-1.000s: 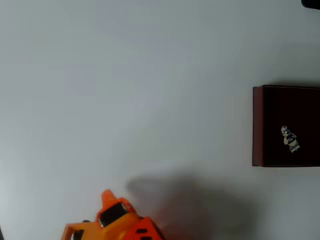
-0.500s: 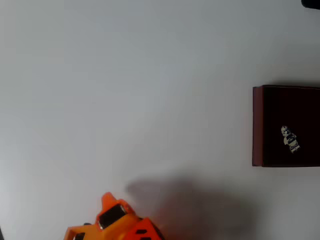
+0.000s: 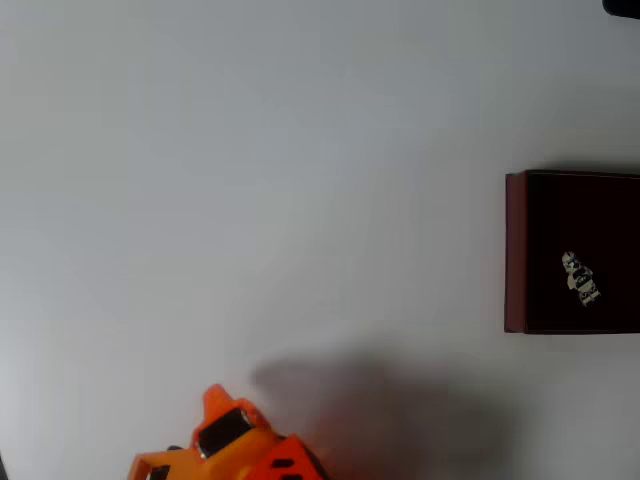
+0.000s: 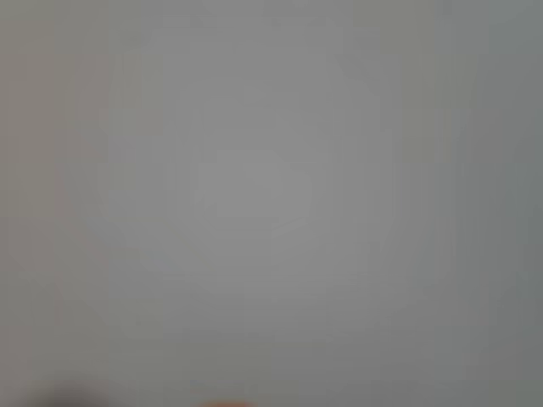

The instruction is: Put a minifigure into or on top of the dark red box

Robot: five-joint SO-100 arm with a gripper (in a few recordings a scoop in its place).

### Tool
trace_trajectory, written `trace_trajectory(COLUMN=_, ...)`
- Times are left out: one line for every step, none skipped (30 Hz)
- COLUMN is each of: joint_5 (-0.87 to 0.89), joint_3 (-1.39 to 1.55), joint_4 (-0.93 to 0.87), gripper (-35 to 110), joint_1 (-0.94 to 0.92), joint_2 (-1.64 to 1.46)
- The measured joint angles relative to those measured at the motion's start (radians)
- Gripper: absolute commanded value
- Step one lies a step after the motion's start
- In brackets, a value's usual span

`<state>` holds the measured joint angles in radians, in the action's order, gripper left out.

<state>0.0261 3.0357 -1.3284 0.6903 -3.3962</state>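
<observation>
The dark red box sits at the right edge of the overhead view, cut off by the frame, its inside almost black. The minifigure, tiny and white with dark markings, lies inside the box on the dark floor. Far from it, at the bottom left of the overhead view, the orange arm's end with my gripper pokes in from the bottom edge. How its jaws stand cannot be made out. Nothing shows in its grasp. The wrist view holds blurred pale grey table and a sliver of orange at the bottom edge.
The white table stretches bare between the arm and the box. The arm casts a soft shadow to its right. A dark object corner shows at the top right.
The arm's end has slid a few pixels down and right towards the bottom edge, then held still. Box and minifigure have not moved.
</observation>
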Motion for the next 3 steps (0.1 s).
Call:
trace_trajectory(joint_5=0.000, joint_3=0.000, joint_4=0.000, gripper=0, joint_1=0.000, joint_2=0.000)
trace_trajectory(joint_5=0.000, joint_3=0.000, joint_4=0.000, gripper=0, joint_1=0.000, joint_2=0.000)
trace_trajectory(joint_5=0.000, joint_3=0.000, joint_4=0.000, gripper=0, joint_1=0.000, joint_2=0.000)
